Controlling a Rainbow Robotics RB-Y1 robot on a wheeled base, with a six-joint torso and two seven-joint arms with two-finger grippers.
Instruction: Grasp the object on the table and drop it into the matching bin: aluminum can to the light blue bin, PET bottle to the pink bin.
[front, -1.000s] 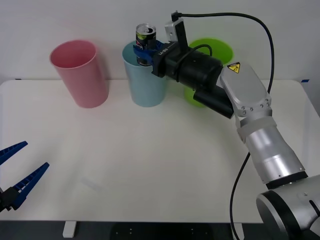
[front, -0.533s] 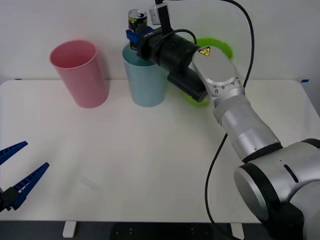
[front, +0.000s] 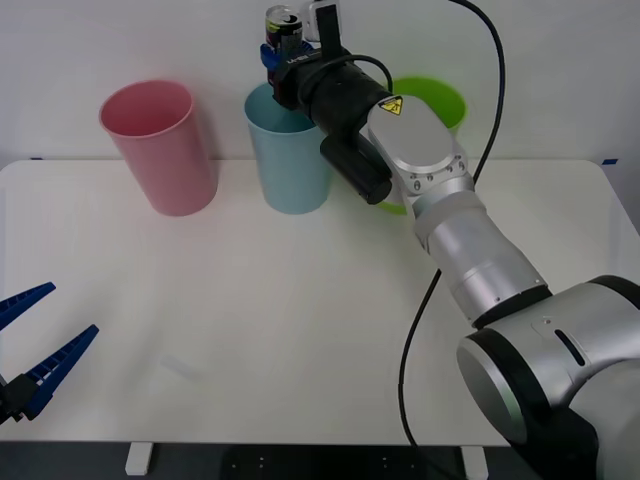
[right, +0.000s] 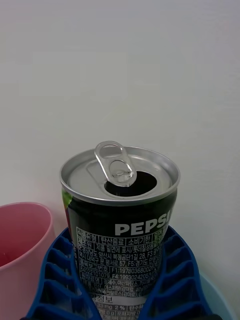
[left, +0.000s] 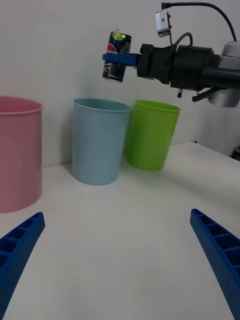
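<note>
Right claw (front: 281, 44) holds can (front: 281, 28) above light blue bin (front: 291, 165).

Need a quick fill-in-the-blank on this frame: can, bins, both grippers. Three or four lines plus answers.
1. The right gripper holds the aluminum can above the ____ bin.
2. The can's pull-tab opening is ____.
3. The left gripper, well above the table near its left edge, has its fingers ____.
4. The light blue bin stands between the pink bin and the ____ bin.

Answers: light blue; open; open; lime green
</note>
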